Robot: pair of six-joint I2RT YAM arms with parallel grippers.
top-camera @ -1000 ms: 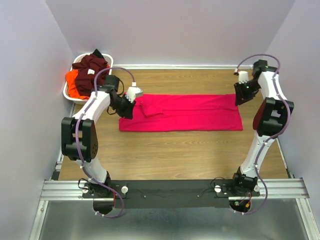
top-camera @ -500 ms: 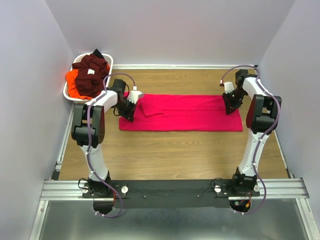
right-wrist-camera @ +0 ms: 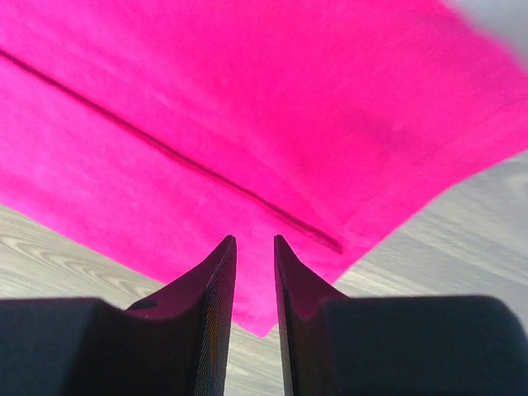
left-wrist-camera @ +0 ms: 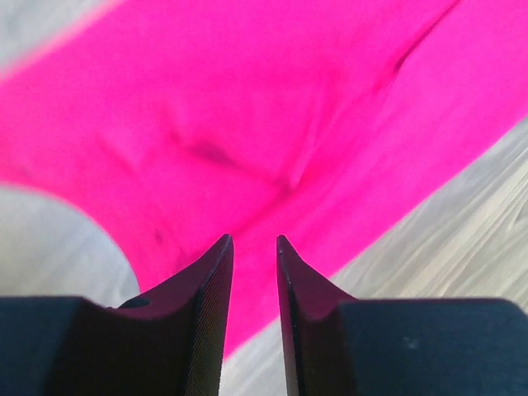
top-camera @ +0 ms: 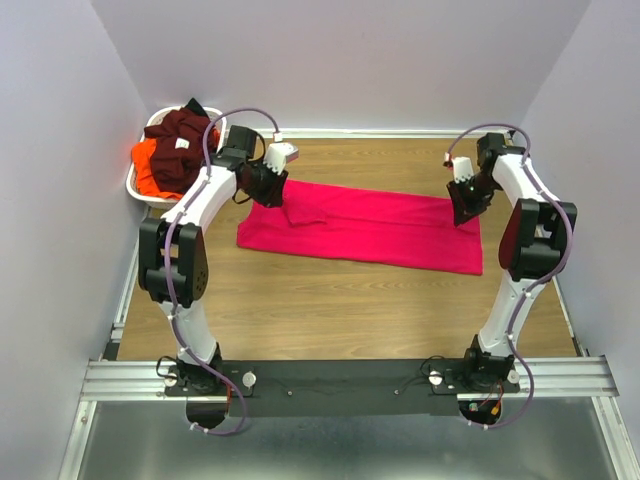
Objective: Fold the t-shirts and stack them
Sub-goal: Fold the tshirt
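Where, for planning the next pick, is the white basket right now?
In the top view the white basket sits at the far left corner of the table, just beyond the left gripper and the pink-red t-shirt, holding maroon tees and orange tees.

On the desk [top-camera: 340, 300] — one spread t-shirt [top-camera: 370, 228] lies across the middle, lengthwise from left to right, its left end set farther back than its right. The left tool [top-camera: 272, 192] is at the shirt's far left corner and the right tool [top-camera: 466, 212] at its far right corner, each part open above the cloth there, the two well apart. A basket [top-camera: 140, 190] sits at the desk's far left corner, behind and left of the left tool. In the basket — heaped t-shirts [top-camera: 180, 135], piled above its rim.
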